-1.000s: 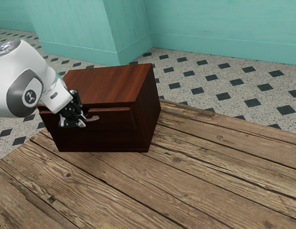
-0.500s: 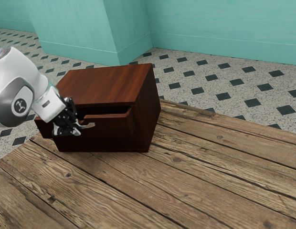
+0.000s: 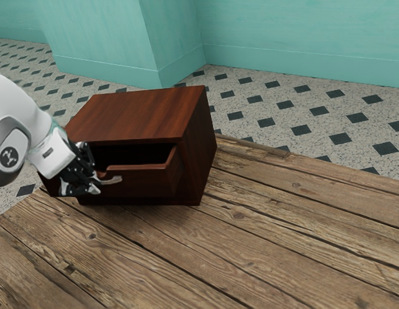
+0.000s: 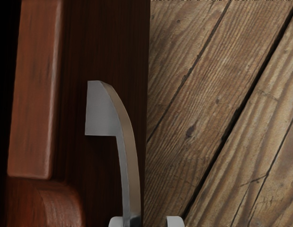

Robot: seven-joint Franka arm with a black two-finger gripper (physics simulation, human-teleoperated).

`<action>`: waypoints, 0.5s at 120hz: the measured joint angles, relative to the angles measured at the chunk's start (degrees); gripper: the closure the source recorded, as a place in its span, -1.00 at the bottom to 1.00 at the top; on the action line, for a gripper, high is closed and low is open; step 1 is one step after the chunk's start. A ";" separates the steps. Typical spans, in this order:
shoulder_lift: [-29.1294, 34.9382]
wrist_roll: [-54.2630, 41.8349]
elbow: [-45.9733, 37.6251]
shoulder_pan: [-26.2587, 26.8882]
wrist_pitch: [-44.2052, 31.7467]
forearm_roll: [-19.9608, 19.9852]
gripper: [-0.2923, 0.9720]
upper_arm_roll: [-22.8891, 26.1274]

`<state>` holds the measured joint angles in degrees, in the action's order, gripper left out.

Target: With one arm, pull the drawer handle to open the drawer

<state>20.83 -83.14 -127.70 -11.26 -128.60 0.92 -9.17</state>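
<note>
Exterior view: the cabinet sits on the plank desk. Its drawer is partly out, with a dark gap above the front panel. The metal handle sticks off the drawer front. The end effector is right at the handle's end, on the exterior view's left. We can't tell here whether it's clenched on the handle or just hooked on it.

Wrist view: the handle is a curved grey bar straight ahead of the end effector. Its long axis runs away from the camera along the drawer front, with desk planks beside it. The grip state isn't readable here either.

Key relation: the drawer's travel runs from the cabinet toward the arm, the exterior view's lower left. Our guess is the next pull goes straight along that line, square to the drawer front and across the handle's length. The drawer looks roughly part-open, not fully out.
</note>
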 joint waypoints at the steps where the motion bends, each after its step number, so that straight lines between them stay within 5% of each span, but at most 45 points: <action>1: 0.12 0.00 -0.09 0.00 0.01 0.00 0.54 0.00; 60: 6.00 -0.10 -4.92 0.00 0.55 0.02 0.58 0.64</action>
<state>26.84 -83.24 -132.61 -11.26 -128.05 0.95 -8.53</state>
